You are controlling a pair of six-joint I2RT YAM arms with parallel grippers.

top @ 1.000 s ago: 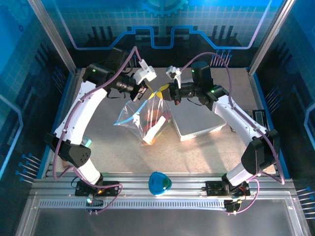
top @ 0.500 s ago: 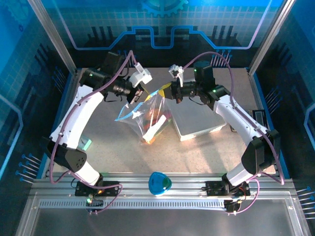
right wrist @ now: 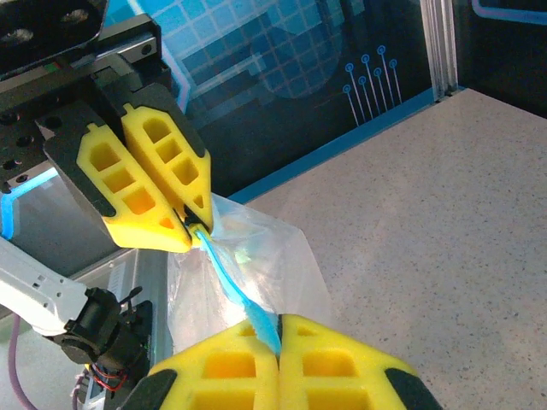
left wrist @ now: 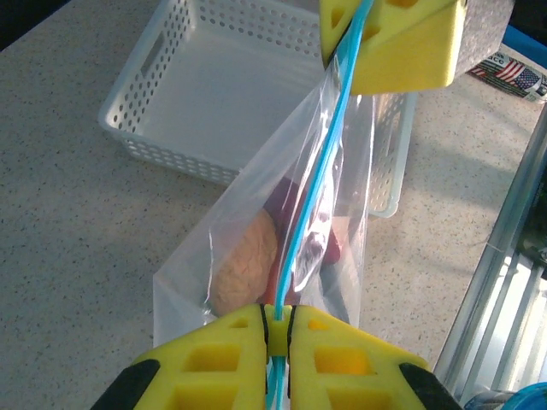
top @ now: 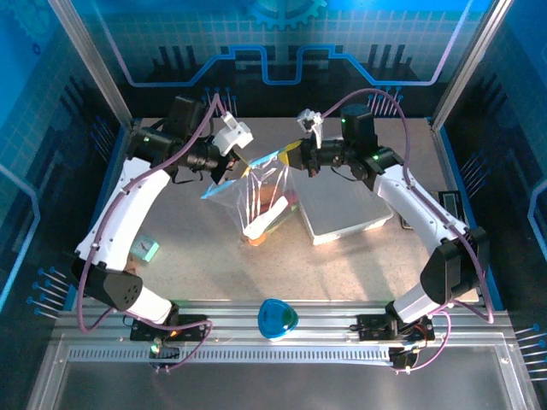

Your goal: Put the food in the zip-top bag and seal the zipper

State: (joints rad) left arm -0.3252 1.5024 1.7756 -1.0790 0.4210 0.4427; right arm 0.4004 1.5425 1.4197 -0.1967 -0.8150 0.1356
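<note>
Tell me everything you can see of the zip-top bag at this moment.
The zip-top bag is clear, thin, floppy plastic with a light-blue zipper along its top edge. It hangs upright, the zipper stretched taut between the left tool and the right tool, the right shut on one end, the left partway along. At the bottom lies food: a tan piece and something red.

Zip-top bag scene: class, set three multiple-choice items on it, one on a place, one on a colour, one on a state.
1. The basket lies on which side of the bag? A) right arm side B) left arm side C) on the rail
2. The zipper is: A) red B) light blue C) black
3. The left fingers and right fingers are: A) both open B) one open C) both shut on the zipper
1A, it sits by the right arm; 2B, the strip is light blue; 3C, both pairs pinch the strip.
</note>
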